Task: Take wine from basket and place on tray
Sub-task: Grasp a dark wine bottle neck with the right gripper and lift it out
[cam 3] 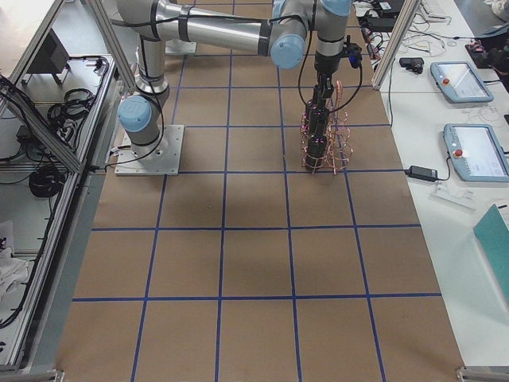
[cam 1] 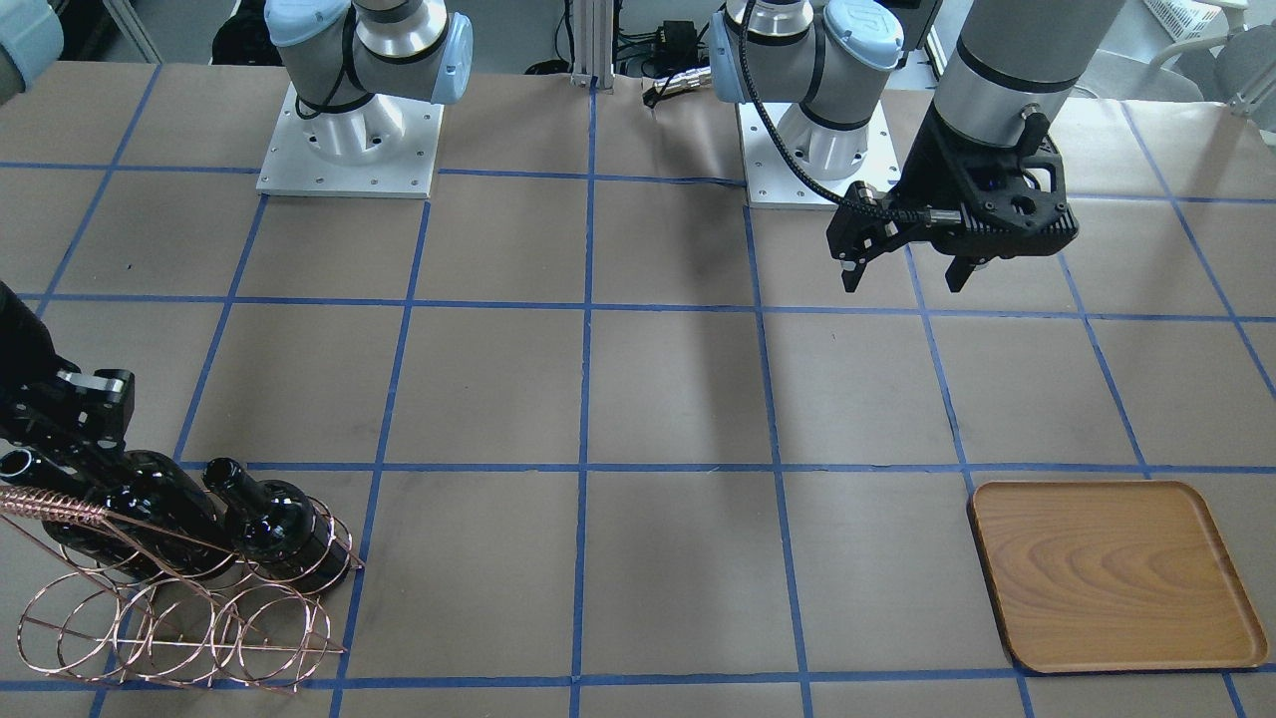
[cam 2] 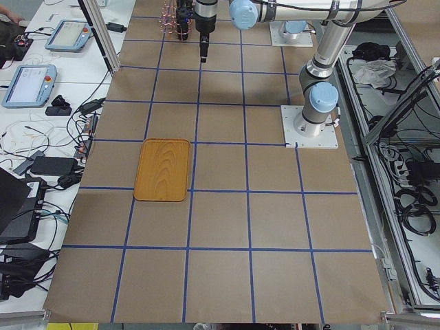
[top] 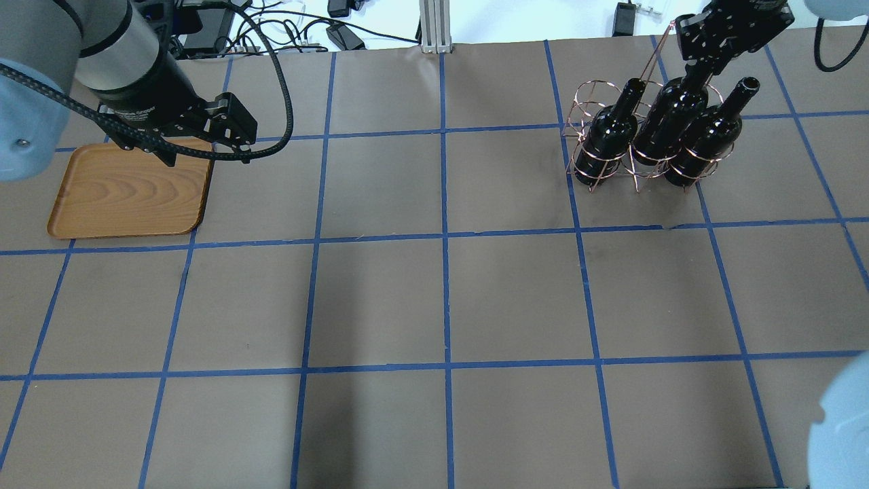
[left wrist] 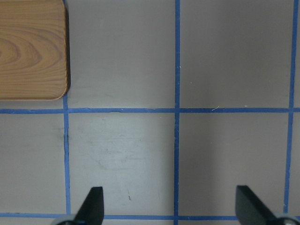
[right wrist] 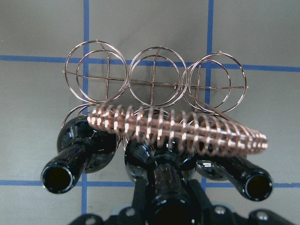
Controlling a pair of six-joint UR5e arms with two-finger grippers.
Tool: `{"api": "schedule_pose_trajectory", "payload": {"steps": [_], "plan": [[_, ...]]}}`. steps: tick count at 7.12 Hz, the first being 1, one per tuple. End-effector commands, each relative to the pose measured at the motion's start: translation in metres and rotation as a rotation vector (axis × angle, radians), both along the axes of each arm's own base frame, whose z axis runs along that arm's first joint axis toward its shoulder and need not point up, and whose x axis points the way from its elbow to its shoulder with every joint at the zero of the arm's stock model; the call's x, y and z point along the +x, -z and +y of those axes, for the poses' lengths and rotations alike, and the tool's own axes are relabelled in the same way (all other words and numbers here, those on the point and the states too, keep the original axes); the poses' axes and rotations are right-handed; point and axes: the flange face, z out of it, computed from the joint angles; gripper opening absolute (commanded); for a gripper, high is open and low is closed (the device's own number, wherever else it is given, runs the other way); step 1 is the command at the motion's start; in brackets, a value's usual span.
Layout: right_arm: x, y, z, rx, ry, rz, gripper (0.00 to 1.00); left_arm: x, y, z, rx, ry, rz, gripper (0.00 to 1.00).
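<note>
The copper wire basket [cam 1: 179, 628] stands at the table's far corner with three black wine bottles in its loops, necks tilted up. My right gripper [top: 706, 58] sits over the middle bottle [top: 669, 125]. In the right wrist view its jaws are closed around that bottle's neck [right wrist: 164, 192], under the coiled handle [right wrist: 178, 129]. The other two bottles [right wrist: 77, 159] [right wrist: 243, 176] lie on either side. The wooden tray [top: 129, 193] lies bare at the other end. My left gripper [cam 1: 902, 274] hangs open and empty above the table, beside the tray's corner [left wrist: 33, 51].
Brown paper with a blue tape grid covers the table [top: 441, 299]. The two arm bases [cam 1: 349, 140] [cam 1: 812, 150] stand at the robot's edge. Tablets and cables lie on side benches [cam 3: 469, 143] beyond the table.
</note>
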Motion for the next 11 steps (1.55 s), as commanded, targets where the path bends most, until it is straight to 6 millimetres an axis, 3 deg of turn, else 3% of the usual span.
{"api": "schedule_pose_trajectory", "payload": {"steps": [1, 3, 4, 5, 8, 11], "plan": [[0.008, -0.054, 0.035, -0.051, 0.000, 0.008, 0.15, 0.000, -0.001, 0.000, -0.002, -0.001, 0.000, 1.00], [0.018, -0.080, 0.070, 0.003, 0.014, 0.003, 0.15, 0.000, 0.000, 0.000, 0.001, -0.001, 0.000, 1.00], [0.030, -0.077, 0.083, 0.059, 0.069, -0.023, 0.13, 0.000, 0.000, 0.000, 0.001, -0.001, 0.000, 1.00], [0.061, -0.064, 0.090, 0.105, 0.106, -0.035, 0.10, 0.000, 0.000, 0.000, 0.001, -0.001, 0.000, 1.00], [0.170, -0.022, 0.109, 0.114, 0.236, -0.047, 0.06, 0.000, 0.000, 0.000, 0.001, -0.001, -0.002, 1.00], [0.321, 0.020, 0.135, 0.061, 0.255, -0.079, 0.06, 0.001, 0.000, 0.000, 0.001, -0.002, -0.002, 1.00]]}}
